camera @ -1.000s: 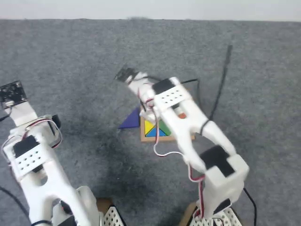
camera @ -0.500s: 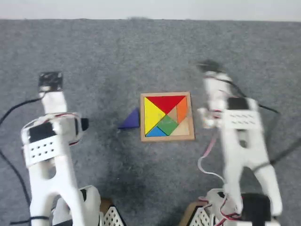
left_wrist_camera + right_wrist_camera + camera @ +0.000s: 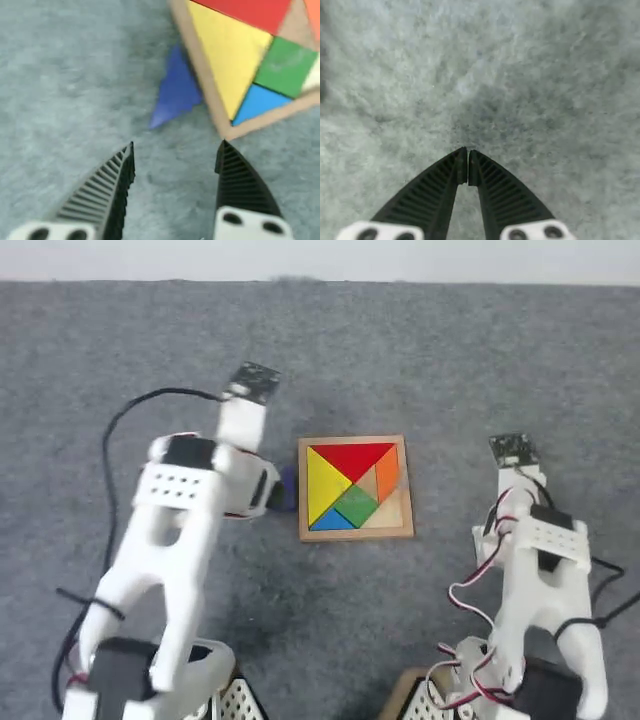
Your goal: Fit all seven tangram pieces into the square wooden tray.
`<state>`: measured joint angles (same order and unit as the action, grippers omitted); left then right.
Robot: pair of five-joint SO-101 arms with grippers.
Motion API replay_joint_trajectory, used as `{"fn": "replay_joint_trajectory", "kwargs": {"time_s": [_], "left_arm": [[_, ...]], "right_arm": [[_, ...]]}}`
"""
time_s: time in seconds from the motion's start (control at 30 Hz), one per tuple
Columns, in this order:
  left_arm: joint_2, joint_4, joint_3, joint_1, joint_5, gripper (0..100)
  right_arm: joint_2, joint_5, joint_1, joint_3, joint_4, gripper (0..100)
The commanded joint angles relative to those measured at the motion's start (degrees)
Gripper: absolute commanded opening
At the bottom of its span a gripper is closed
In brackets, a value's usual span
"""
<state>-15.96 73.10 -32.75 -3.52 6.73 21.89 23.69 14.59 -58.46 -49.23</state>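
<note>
Tray [image 3: 355, 533] sits mid-frame in our high view, blue triangle [image 3: 176, 90] just beside its left rim. We see the left gripper [image 3: 177, 144] spread wide and empty, the right gripper [image 3: 468, 150] pinched together on nothing.

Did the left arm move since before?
Yes. In the high view the left arm swung right toward the wooden tray, and now hangs over the blue triangle beside it.

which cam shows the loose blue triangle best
Left wrist view: the whole blue triangle lies beside the tray's outer edge. In the high view the left arm covers most of it, leaving a sliver.
</note>
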Motion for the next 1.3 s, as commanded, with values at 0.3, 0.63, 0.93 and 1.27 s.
{"fn": "replay_joint_trajectory", "kwargs": {"time_s": [0.3, 0.63, 0.93, 1.27], "left_arm": [[10.5, -4.5, 3.5, -6.0, 10.8, 25], [16.8, -5.6, 7.9, -3.9, 12.4, 25], [23.6, -11.5, 8.1, -4.1, 12.5, 25], [28.9, -13.4, 10.9, -1.4, 14.9, 25]], "right_arm": [[2.4, 1.0, 0.8, -3.5, 5.8, 0.7], [2.4, 1.0, 0.8, -3.6, 5.9, 0.7], [2.4, 1.0, 0.8, -3.6, 6.0, 0.7], [2.4, 1.0, 0.8, -3.6, 6.0, 0.7]]}}
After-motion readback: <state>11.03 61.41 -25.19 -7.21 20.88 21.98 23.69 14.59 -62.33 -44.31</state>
